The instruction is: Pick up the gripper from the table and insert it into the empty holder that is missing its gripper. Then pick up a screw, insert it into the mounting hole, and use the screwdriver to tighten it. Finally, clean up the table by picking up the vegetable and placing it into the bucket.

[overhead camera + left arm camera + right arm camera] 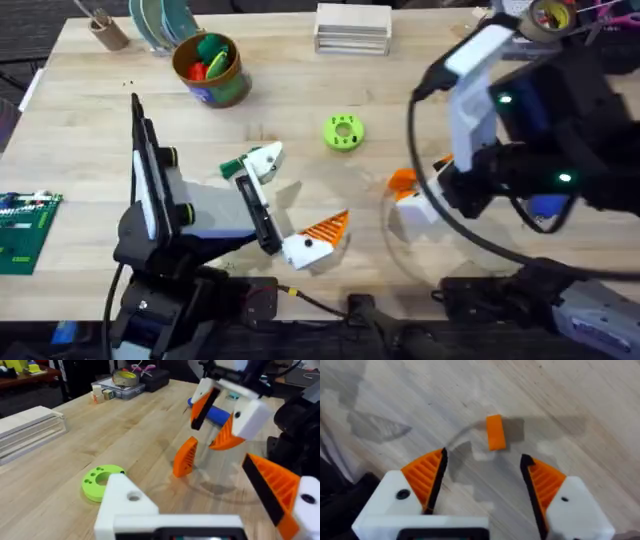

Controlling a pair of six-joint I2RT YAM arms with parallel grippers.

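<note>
Nearest me, my left gripper [290,205] is held above the tabletop [90,110], jaws spread with nothing between them: one finger carries its orange pad, the other is the bare white holder [125,502]. My right gripper [482,480] hovers with jaws spread just over the loose orange gripper [495,432], which stands on the wood, untouched. Farther back sit the green disc [343,131] and the bucket [210,70].

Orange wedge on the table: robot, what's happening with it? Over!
Right gripper open, above the orange wedge, not touching. Wedge standing on the table. Left gripper has one finger without a pad. Nothing in the way.
</note>
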